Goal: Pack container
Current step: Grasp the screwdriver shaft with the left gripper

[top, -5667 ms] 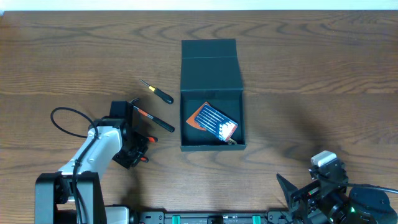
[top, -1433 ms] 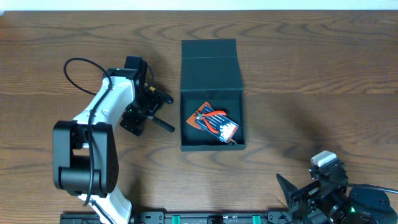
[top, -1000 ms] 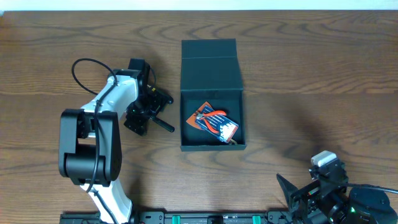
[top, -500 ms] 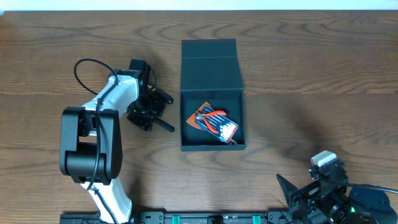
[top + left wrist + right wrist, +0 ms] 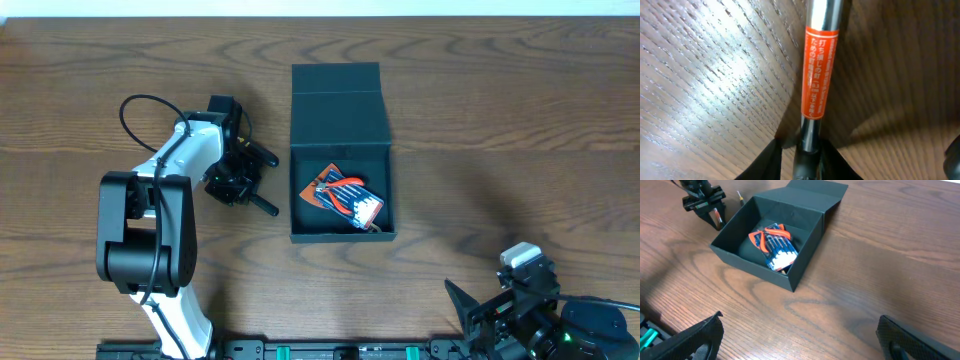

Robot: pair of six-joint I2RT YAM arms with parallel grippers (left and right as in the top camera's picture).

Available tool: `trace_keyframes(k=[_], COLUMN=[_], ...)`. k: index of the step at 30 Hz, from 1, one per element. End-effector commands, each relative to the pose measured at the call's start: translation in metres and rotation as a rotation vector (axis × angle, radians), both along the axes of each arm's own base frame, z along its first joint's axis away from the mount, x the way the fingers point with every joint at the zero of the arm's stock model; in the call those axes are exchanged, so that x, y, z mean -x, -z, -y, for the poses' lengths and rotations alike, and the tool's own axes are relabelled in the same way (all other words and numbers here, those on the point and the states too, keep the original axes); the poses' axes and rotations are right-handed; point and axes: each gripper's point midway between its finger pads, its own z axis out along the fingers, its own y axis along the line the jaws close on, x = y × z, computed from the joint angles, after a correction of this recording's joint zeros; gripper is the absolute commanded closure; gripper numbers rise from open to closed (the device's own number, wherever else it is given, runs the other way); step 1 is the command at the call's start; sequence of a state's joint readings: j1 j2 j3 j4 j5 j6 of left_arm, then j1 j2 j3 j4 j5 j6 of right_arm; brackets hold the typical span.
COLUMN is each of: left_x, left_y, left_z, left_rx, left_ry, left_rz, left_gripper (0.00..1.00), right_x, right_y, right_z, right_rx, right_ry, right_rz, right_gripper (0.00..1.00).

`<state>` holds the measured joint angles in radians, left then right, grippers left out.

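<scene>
Centrally, matte teal-black container (image 5: 340,237), lid (image 5: 338,105) open; left gripper (image 5: 237,183) closing on orange-labelled tool (image 5: 821,65), right gripper (image 5: 800,330) agape.

Wood-grain table (image 5: 500,120): open container (image 5: 340,105) mid-table, nearer far edge; orange-labelled steel tool (image 5: 821,65) just left.

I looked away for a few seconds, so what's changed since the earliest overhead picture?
The left gripper reached farther forward and came down over the orange-labelled tool, jaws straddling its shaft. A pair of red-handled pliers now lies in the container, on the blue pack. The container and the right gripper stayed put.
</scene>
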<state>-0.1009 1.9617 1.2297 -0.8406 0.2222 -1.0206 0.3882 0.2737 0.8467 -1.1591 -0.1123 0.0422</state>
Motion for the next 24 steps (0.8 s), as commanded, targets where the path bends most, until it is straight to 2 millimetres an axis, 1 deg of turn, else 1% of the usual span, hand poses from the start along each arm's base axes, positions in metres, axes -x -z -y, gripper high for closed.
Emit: trace_keyframes(k=[1,3,6,7,16,20,24], left_x=[0.003,0.003,0.003,0.003,0.003,0.000,-0.004], left_y=[0.009,0.009,0.009,0.009,0.008,0.003,-0.008], left_z=[-0.005,-0.005,-0.005,-0.005,-0.005,-0.005,-0.004], left_rx=[-0.022,-0.022,-0.022,-0.022,-0.022,-0.021,-0.017], left_ry=[0.002,0.002,0.002,0.002,0.001,0.001,0.001], left_rz=[-0.031,-0.031,-0.031,-0.031,-0.028,-0.009,0.026], left_gripper=[0.78,0.81,0.81,0.85,0.88,0.92,0.93], right_x=[0.000,0.000,0.000,0.000,0.000,0.000,0.000], right_y=[0.000,0.000,0.000,0.000,0.000,0.000,0.000], right_z=[0.001,0.001,0.001,0.001,0.001,0.001,0.001], right_rx=[-0.011,-0.011,-0.011,-0.011,-0.011,-0.011,-0.011], right_ry=[0.015,0.015,0.015,0.015,0.015,0.015,0.015], right_rz=[-0.003,-0.003,-0.003,-0.003,-0.003,-0.003,-0.003], right_gripper=[0.01,0.01,0.01,0.01,0.01,0.01,0.01])
